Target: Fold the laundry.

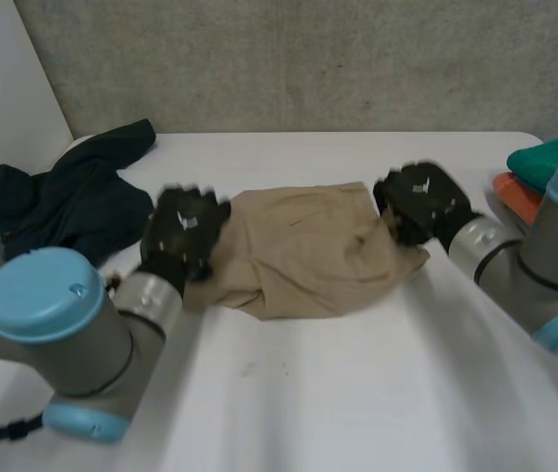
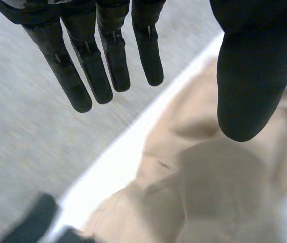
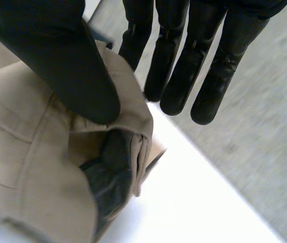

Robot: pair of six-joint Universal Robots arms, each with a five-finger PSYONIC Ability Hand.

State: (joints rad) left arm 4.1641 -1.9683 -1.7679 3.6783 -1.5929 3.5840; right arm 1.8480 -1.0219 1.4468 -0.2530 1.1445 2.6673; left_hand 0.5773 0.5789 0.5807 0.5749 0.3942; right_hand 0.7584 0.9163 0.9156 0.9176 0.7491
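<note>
A tan garment [image 1: 308,251] lies crumpled in the middle of the white table [image 1: 357,393]. My left hand [image 1: 185,231] hovers at the garment's left edge. In the left wrist view its fingers [image 2: 108,66] are straight and its thumb [image 2: 249,86] stands apart above the tan cloth [image 2: 224,192], holding nothing. My right hand [image 1: 418,202] is at the garment's far right corner. There its fingers [image 3: 183,71] are straight and spread away from the thumb [image 3: 67,66], which rests over a bunched fold of the tan cloth [image 3: 27,167] with a dark lining [image 3: 108,177].
A dark garment [image 1: 72,197] lies heaped at the table's back left. Folded green [image 1: 554,157] and orange [image 1: 515,192] cloths sit at the right edge, behind my right arm. A grey wall runs along the table's far side.
</note>
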